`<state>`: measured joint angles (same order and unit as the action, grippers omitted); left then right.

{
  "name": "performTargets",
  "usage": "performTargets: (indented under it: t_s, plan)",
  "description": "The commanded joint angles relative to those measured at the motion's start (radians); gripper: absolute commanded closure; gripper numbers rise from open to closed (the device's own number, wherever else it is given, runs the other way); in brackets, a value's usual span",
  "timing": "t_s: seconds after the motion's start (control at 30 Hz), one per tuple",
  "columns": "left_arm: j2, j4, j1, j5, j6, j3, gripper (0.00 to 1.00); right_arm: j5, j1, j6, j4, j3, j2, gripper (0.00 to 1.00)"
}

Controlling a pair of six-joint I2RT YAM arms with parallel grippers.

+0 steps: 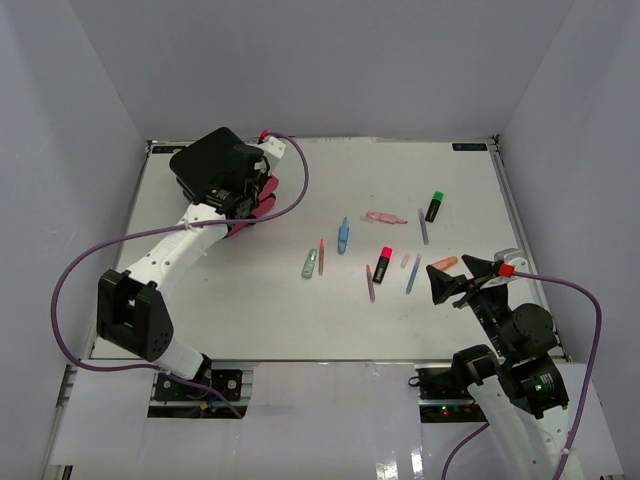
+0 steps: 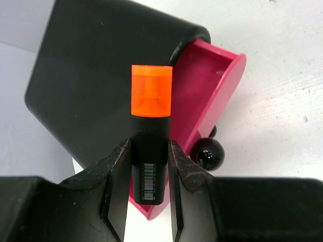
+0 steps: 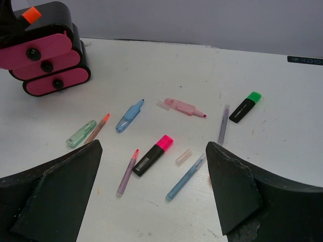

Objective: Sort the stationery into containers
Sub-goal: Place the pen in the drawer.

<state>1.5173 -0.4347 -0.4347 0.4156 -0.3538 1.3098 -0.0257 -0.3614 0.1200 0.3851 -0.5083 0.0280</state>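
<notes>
The right pincer [image 3: 153, 146] hangs apart above scattered pens [image 3: 185, 176] on the white counter [image 3: 151, 65]. Farther off, the left pincer [image 2: 149, 151] clamps a short black orange-capped highlighter [image 2: 150, 131] at the open pink plastic drawer [image 2: 212, 85] of a rounded black box [image 2: 91, 75]. Released off-centre, it may hit the rim and bounce out. The drawer's contents are hidden.

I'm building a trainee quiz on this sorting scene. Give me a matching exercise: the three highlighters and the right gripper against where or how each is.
1 orange-capped highlighter
2 green-capped highlighter
3 pink-capped highlighter
4 right gripper

A lying among thin pens
B open, empty
C clamped in the left gripper
D lying far right on the table

Pairs: 1-C, 2-D, 3-A, 4-B
</notes>
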Motion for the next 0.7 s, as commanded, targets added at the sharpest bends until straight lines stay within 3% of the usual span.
performTargets:
  t_s: [0.0,0.33,0.67]
  plan:
    - [-0.055,0.083,0.007,-0.009,-0.062,0.002,0.71,0.006,-0.007,-0.014,-0.051,0.001,0.000,0.10]
    - [-0.042,0.139,0.014,-0.009,-0.111,-0.055,0.61,0.010,-0.005,-0.014,-0.051,0.001,0.003,0.10]
    - [-0.042,0.143,0.022,-0.003,-0.105,-0.084,0.36,0.015,-0.005,-0.019,-0.052,0.001,0.004,0.10]
